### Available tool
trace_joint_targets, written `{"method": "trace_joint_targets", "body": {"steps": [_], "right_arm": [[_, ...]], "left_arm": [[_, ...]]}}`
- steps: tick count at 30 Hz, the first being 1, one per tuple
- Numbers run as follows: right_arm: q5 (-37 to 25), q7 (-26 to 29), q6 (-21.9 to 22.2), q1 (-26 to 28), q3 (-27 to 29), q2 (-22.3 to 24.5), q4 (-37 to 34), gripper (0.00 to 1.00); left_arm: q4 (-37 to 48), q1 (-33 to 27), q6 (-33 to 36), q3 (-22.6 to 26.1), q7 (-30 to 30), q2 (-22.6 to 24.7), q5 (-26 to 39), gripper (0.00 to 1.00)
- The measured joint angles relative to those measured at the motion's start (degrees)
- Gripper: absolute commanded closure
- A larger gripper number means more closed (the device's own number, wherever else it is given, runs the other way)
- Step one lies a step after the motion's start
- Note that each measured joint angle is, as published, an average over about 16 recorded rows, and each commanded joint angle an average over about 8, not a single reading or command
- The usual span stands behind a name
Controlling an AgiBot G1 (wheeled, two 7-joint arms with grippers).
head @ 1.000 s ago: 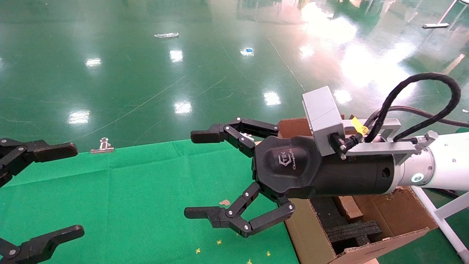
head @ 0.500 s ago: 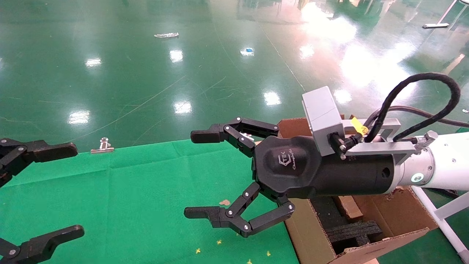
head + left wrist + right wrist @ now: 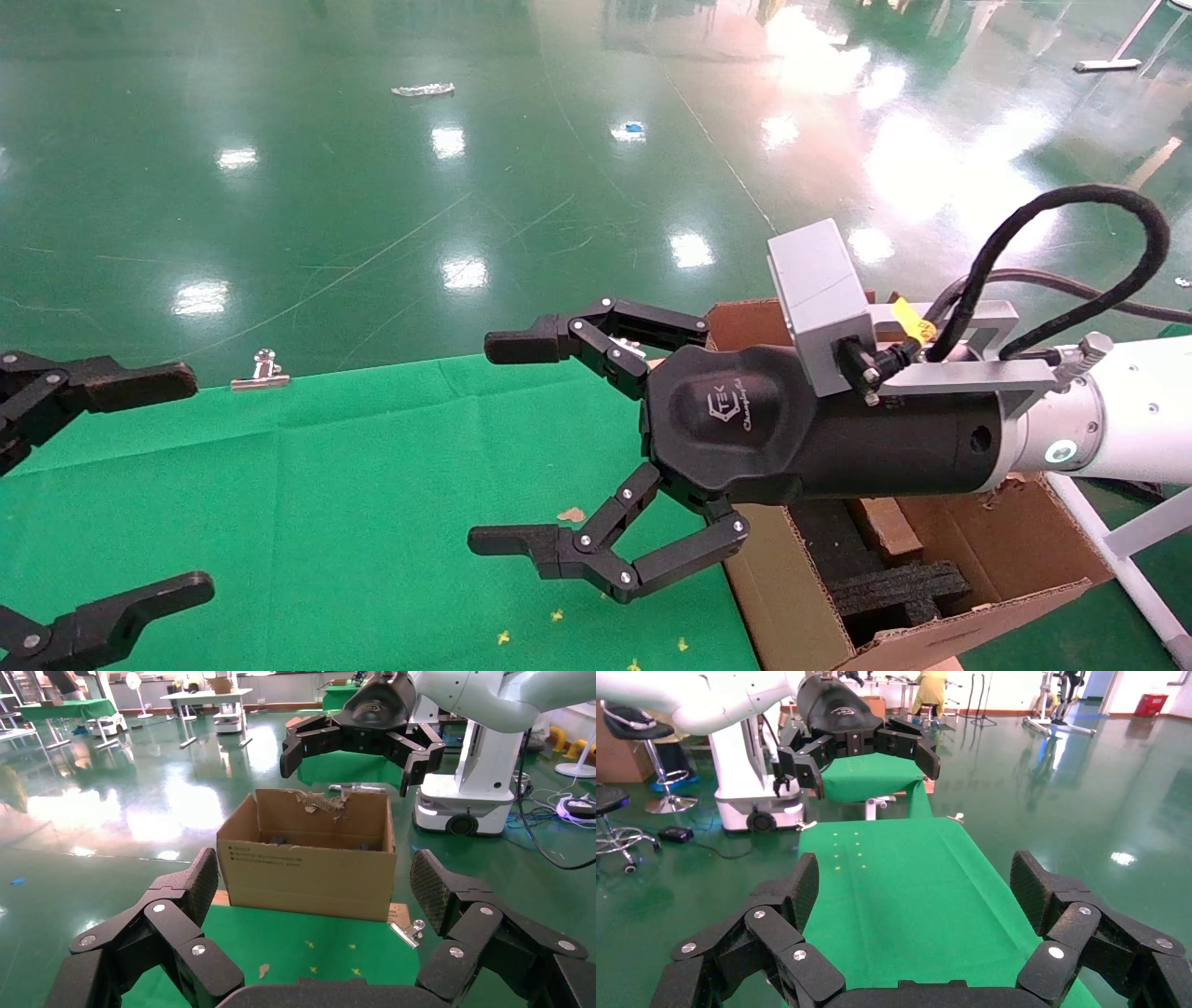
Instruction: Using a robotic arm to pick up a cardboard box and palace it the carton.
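Observation:
My right gripper (image 3: 498,443) on the white arm with the glowing ring hangs open and empty over the green cloth, just left of the carton (image 3: 987,559). The carton is large, brown and torn-flapped, with black foam inserts (image 3: 899,589) inside. A slim brown cardboard block (image 3: 885,527) stands inside it beside the foam, partly hidden by the gripper body; no hole shows on it. My left gripper (image 3: 186,482) is open and empty at the cloth's left side. The left wrist view shows the carton (image 3: 309,871) ahead and the right gripper (image 3: 349,767) above it.
The green cloth table (image 3: 326,485) carries small yellow marks and a brown scrap (image 3: 570,513). A metal binder clip (image 3: 261,370) grips its far edge. Shiny green floor lies beyond. The right wrist view shows the cloth (image 3: 905,874) and my left gripper (image 3: 870,769) farther off.

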Motion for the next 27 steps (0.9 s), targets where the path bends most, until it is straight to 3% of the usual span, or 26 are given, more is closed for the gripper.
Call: {"method": "trace_joint_targets", "body": {"steps": [27], "right_arm": [[0.0,0.0,0.0,0.0,0.0,0.0,0.0,0.0]], "left_arm": [[0.0,0.0,0.0,0.0,0.0,0.0,0.0,0.0]]}}
